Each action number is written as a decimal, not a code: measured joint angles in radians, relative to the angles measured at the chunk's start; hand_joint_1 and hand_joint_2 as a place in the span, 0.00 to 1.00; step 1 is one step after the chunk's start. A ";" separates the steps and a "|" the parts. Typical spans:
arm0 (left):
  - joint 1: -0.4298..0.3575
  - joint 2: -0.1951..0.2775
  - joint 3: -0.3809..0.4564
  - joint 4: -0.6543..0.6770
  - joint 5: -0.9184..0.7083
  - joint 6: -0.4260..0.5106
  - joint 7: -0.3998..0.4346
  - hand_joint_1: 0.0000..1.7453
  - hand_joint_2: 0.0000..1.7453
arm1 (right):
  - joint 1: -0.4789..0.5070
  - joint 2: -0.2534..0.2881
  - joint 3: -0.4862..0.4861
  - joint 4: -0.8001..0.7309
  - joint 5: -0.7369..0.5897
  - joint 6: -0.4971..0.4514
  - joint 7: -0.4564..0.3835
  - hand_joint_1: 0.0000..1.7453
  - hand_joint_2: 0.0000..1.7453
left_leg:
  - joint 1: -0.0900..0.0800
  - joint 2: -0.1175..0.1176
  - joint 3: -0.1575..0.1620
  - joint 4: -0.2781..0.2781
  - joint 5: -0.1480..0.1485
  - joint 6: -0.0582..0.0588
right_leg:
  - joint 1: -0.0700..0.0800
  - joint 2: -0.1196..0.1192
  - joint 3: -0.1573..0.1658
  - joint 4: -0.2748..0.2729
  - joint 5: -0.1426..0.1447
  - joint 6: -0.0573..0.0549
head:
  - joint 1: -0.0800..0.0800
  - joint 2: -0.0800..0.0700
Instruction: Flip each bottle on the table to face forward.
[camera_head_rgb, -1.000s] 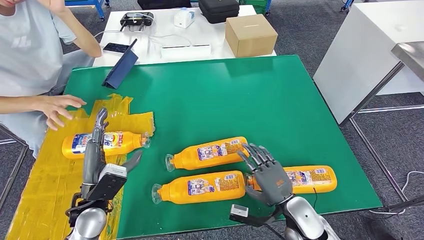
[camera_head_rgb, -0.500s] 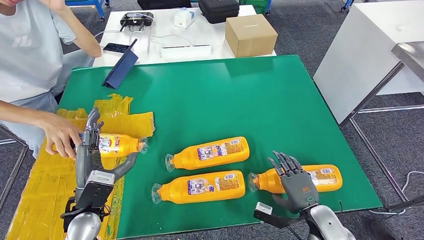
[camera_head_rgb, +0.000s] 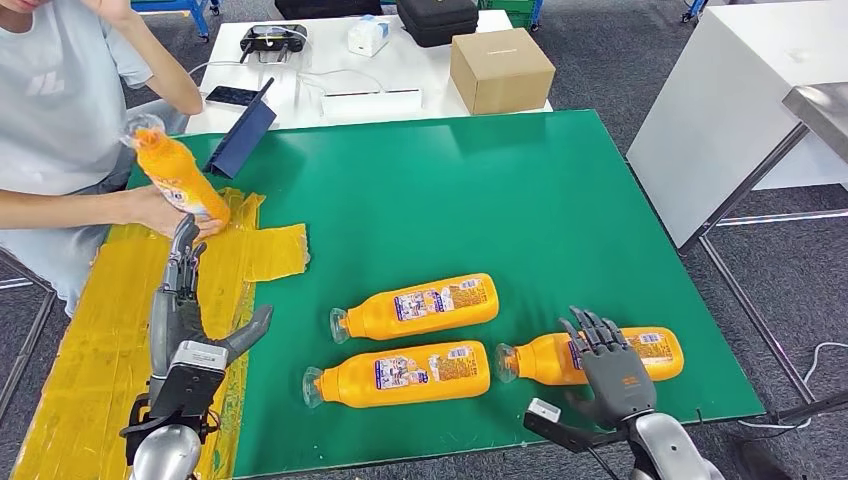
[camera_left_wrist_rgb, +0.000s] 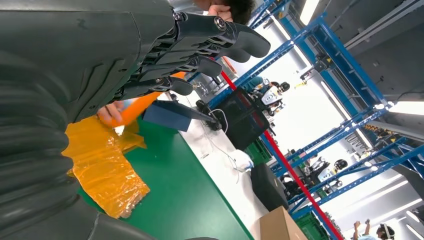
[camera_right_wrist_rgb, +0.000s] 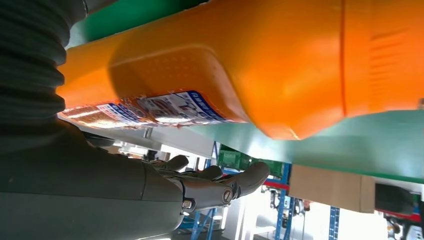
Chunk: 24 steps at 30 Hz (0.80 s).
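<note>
Since a second ago, a person (camera_head_rgb: 60, 110) has lifted the leftmost bottle (camera_head_rgb: 178, 172) off the yellow tape (camera_head_rgb: 90, 340), and the right hand (camera_head_rgb: 612, 372) has moved right and lower.

Left hand (camera_head_rgb: 185, 300): fingers apart, empty, over the tape.

Three bottles lie flat on the green tabletop (camera_head_rgb: 450, 190): upper (camera_head_rgb: 418, 306), lower (camera_head_rgb: 400, 373), right (camera_head_rgb: 545, 358).

Right hand: fingers spread, empty, beside the right bottle.

Judgement: smooth rigid plastic, glossy labels, likely slippery and rolling; grip across the broad body, not the narrow neck.

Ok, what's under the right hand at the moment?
The right hand is open over the rightmost orange bottle, lying on the green table. Its label end and neck show; the middle stretch beneath the fingers is covered.
</note>
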<state>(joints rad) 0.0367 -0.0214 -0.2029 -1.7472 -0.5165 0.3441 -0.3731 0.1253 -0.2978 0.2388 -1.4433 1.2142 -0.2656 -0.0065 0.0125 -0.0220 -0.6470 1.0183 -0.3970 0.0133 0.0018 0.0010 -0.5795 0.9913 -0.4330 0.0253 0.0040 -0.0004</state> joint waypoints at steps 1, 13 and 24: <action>0.000 0.000 0.000 0.000 0.000 0.000 0.000 0.00 1.00 | 0.000 0.000 -0.002 0.002 0.000 0.000 0.000 0.00 1.00 | 0.000 0.000 0.000 0.000 0.000 0.000 | 0.000 0.000 0.000 0.000 0.000 0.000 | 0.000 0.000; 0.000 0.000 0.000 0.000 0.000 0.000 0.000 0.00 1.00 | -0.002 0.000 -0.008 0.013 0.000 0.000 0.000 0.00 1.00 | 0.000 0.000 0.000 0.000 0.000 0.000 | 0.000 0.000 0.000 0.000 0.000 0.000 | 0.000 0.000; 0.000 0.000 0.000 0.000 0.004 0.000 0.001 0.00 1.00 | -0.013 -0.010 -0.030 0.032 -0.007 0.034 0.020 0.00 1.00 | 0.000 0.000 0.001 0.000 0.000 0.000 | 0.000 0.000 0.001 0.000 0.000 0.000 | 0.000 0.000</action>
<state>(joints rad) 0.0364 -0.0217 -0.2029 -1.7472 -0.5123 0.3441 -0.3718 0.1125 -0.3074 0.2091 -1.4114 1.2074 -0.2315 0.0134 0.0125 -0.0222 -0.6460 1.0183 -0.3969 0.0134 0.0018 0.0010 -0.5785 0.9912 -0.4330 0.0253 0.0040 -0.0004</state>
